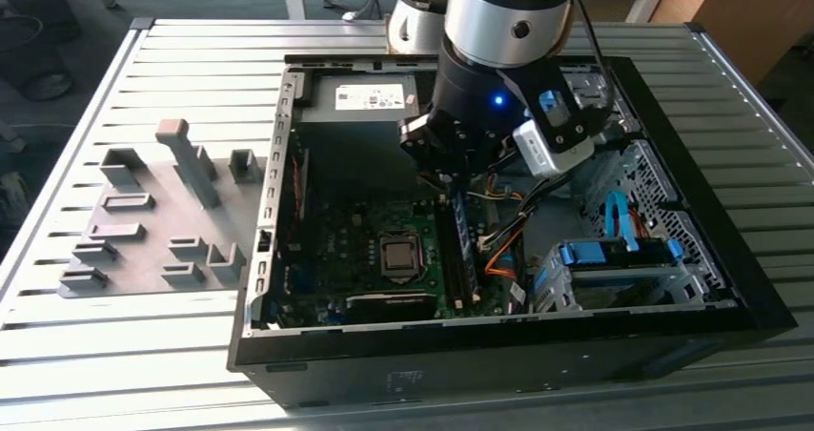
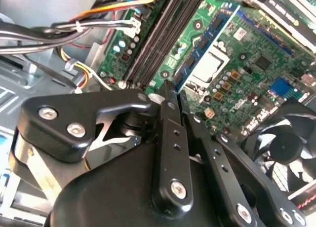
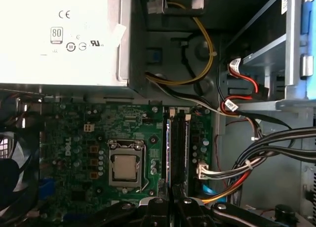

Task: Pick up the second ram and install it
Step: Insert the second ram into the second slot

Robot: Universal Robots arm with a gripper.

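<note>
Gripper (image 3: pixel 171 206), fingers (image 2: pixel 170 101) pressed together on the top edge of the second ram (image 1: pixel 459 223), hangs inside the open computer case (image 1: pixel 712 212), the stick standing on edge directly below it over the motherboard's memory slots (image 3: pixel 178 148).

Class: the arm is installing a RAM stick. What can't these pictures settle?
- Whether the second ram is fully seated: in the exterior view the gripper covers its upper end.
- Slot latch positions: in the first wrist view the gripper's fingers hide the near ends of the memory slots.
</note>
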